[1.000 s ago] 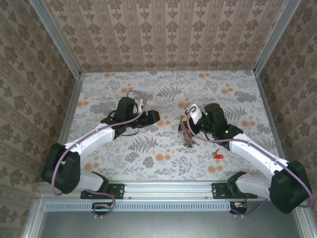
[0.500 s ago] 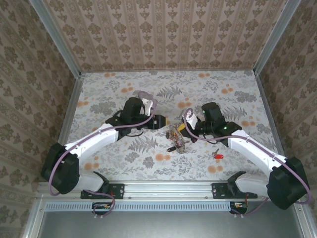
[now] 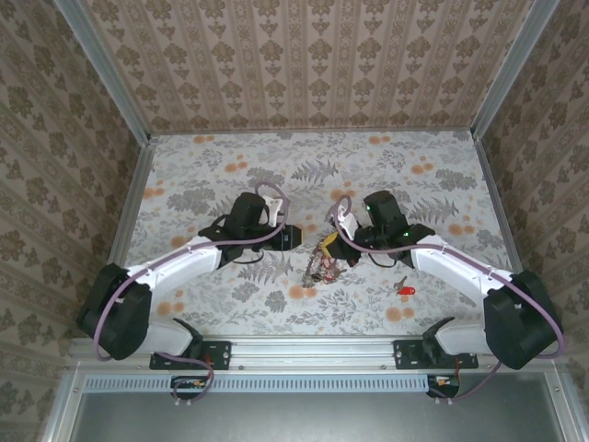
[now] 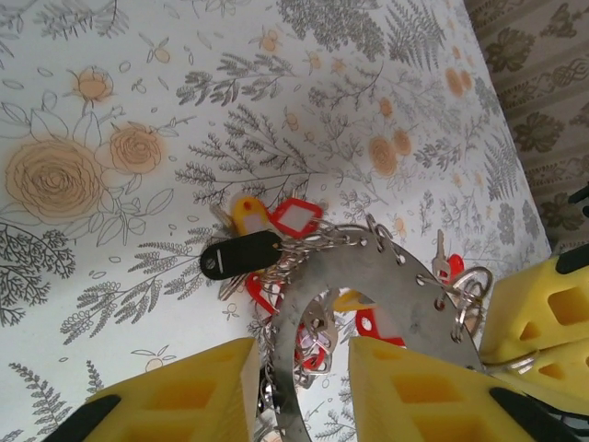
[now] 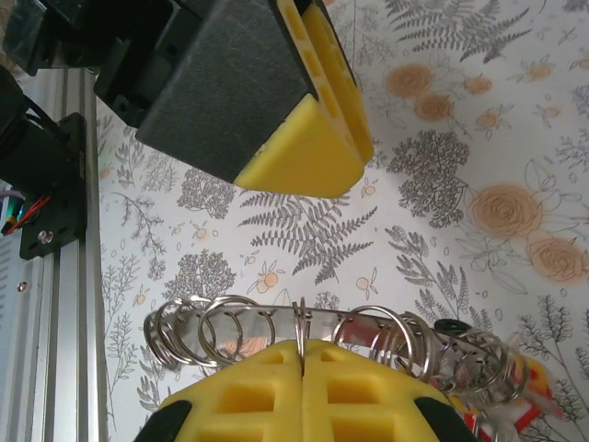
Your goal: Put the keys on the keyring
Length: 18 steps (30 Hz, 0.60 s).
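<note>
Keyring [image 4: 377, 276] — rim pinched between the closed fingers of the right gripper [image 5: 301, 354], over the floral surface [image 4: 110, 83]. Left gripper [image 4: 302, 357] — fingers narrowly apart, clear of the band, not clamped. Keys [image 4: 241, 255] hang bunched from the ring; one red key [image 3: 405, 289] lies apart, nearer the right arm.

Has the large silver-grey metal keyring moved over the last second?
Yes. The large silver-grey metal keyring, clamped in the right gripper, has shifted left, away from the loose red key, which has stayed put.
</note>
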Each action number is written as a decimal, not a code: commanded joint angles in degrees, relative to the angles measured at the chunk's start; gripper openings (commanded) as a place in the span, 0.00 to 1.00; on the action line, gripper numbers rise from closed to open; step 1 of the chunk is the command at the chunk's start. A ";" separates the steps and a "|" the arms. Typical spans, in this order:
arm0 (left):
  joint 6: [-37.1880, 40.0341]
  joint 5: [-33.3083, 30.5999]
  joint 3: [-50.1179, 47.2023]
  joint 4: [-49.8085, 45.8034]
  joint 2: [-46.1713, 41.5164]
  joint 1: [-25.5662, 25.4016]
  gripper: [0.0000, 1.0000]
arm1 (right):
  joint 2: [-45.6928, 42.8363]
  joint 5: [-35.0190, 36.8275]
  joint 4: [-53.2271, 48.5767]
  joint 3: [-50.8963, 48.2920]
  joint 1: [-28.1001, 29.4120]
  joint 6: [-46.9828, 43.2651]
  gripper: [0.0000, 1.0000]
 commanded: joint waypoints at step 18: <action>3.92 -3.51 2.92 -3.85 -1.09 -1.11 0.26 | -6.27 13.94 17.43 -5.41 3.77 10.13 0.00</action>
